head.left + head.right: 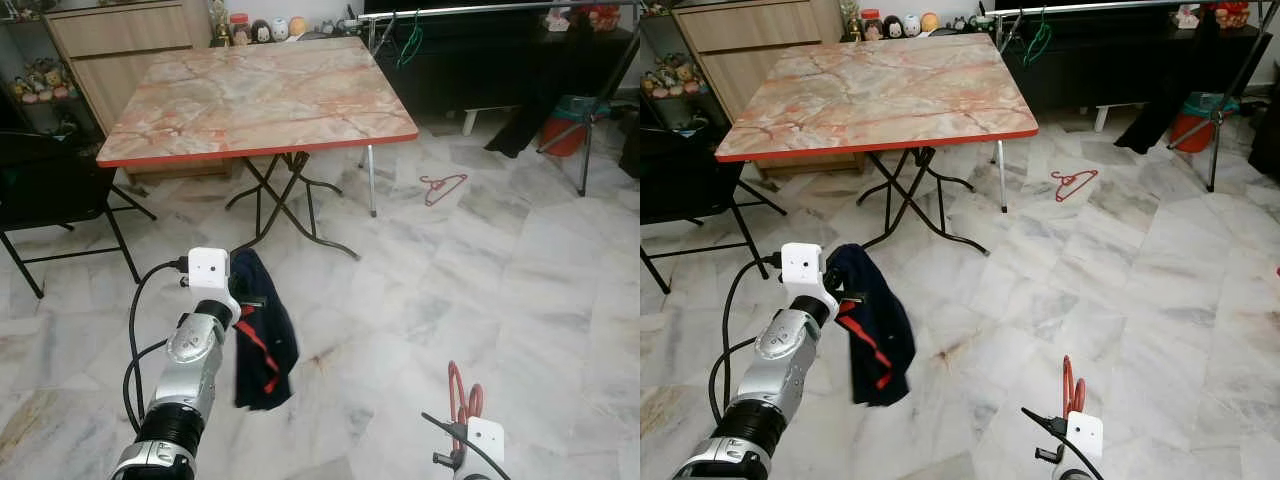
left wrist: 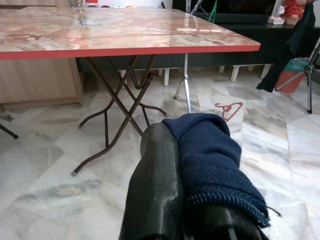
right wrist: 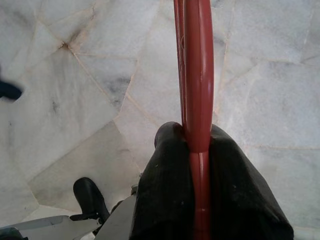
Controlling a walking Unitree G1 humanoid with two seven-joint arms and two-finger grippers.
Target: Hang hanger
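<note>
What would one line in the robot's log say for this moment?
left gripper: shut on navy garment | right gripper: shut on red hanger | second hanger: on floor by table

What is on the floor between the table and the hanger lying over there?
Nothing but bare marble floor lies between the table and the red hanger, as the left eye view shows; the drying rack's metal leg stands at the near edge.

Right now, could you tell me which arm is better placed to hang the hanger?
The right: the right gripper is shut on the red hanger, while the left gripper holds the navy garment.
</note>
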